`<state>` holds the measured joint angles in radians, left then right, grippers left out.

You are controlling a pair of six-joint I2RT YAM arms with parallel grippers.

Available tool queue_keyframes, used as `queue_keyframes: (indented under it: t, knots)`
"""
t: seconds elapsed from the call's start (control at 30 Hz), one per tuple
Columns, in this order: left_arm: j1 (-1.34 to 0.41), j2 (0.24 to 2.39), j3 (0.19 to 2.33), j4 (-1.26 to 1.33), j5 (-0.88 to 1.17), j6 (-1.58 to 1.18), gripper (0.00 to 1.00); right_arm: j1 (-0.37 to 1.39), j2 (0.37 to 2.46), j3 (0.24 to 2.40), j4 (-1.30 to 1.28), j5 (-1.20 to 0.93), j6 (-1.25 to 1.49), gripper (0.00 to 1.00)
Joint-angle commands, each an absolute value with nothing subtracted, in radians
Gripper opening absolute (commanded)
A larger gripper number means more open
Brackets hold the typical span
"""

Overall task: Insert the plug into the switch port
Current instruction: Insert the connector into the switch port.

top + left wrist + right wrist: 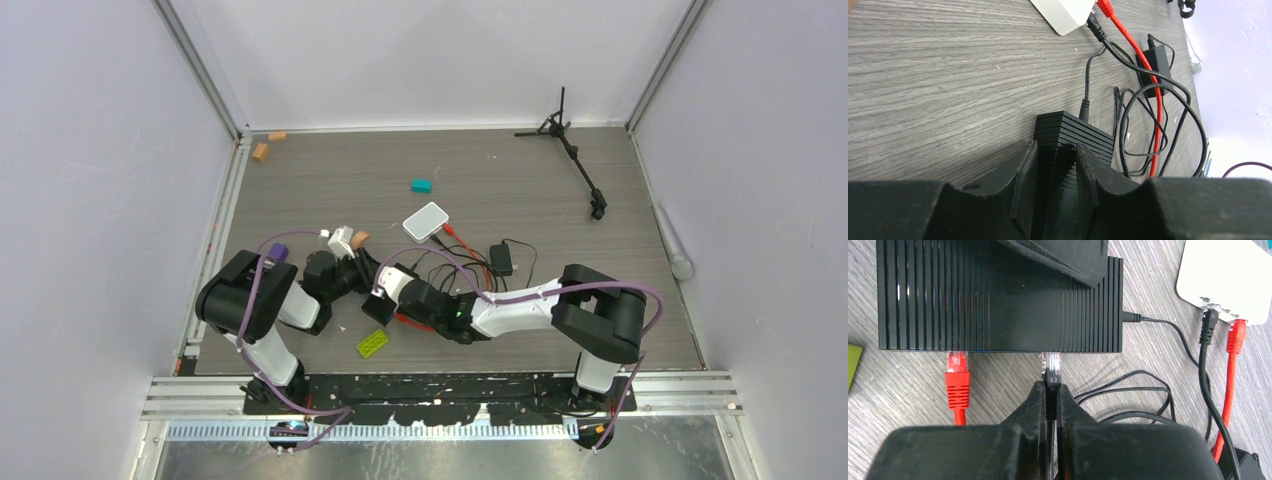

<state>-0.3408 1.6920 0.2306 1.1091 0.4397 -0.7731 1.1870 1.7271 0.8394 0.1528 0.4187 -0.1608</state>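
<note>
The switch (973, 295) is a black ribbed box held up off the table. My right gripper (1051, 390) is shut on a plug (1051, 365) with a clear tip and a black boot; its tip is at a port in the switch's front face. To its left, a red-booted plug (957, 380) on the red cable sits in another port. My left gripper (1058, 150) is shut on a corner of the switch (1083, 132). From above, both grippers meet at the switch (378, 310).
A white box (1228, 275) at the back right holds the red cable's other plug (1235, 337) and a black network plug (1209, 322). Black wire loops lie beside the power brick (1154, 62). A green brick (372, 343), a teal block (421, 185) and a tripod (575, 160) lie around.
</note>
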Motion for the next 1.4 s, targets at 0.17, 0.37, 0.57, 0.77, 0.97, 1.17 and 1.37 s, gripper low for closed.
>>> queue_keyframes:
  t: [0.17, 0.37, 0.57, 0.77, 0.97, 1.17, 1.37]
  knots:
    - [-0.378, 1.694, 0.215, 1.063, 0.522, -0.760, 0.33, 1.183, 1.735, 0.933, 0.358, 0.522, -0.108, 0.00]
    - [-0.382, 1.694, 0.209, 1.062, 0.515, -0.755, 0.33, 1.184, 1.745, 0.912, 0.425, 0.544, -0.076, 0.00]
    - [-0.382, 1.695, 0.211, 1.063, 0.515, -0.756, 0.33, 1.184, 1.747, 0.822, 0.583, 0.509, -0.075, 0.00]
    - [-0.385, 1.702, 0.216, 1.062, 0.516, -0.758, 0.33, 1.183, 1.762, 0.745, 0.730, 0.491, -0.074, 0.00]
    - [-0.393, 1.709, 0.219, 1.062, 0.516, -0.759, 0.32, 1.184, 1.805, 0.711, 0.824, 0.503, -0.074, 0.01]
    - [-0.399, 1.716, 0.219, 1.063, 0.514, -0.759, 0.33, 1.184, 1.830, 0.702, 0.849, 0.473, -0.084, 0.00]
    - [-0.404, 1.721, 0.217, 1.064, 0.514, -0.758, 0.32, 1.181, 1.834, 0.684, 0.875, 0.433, -0.107, 0.00]
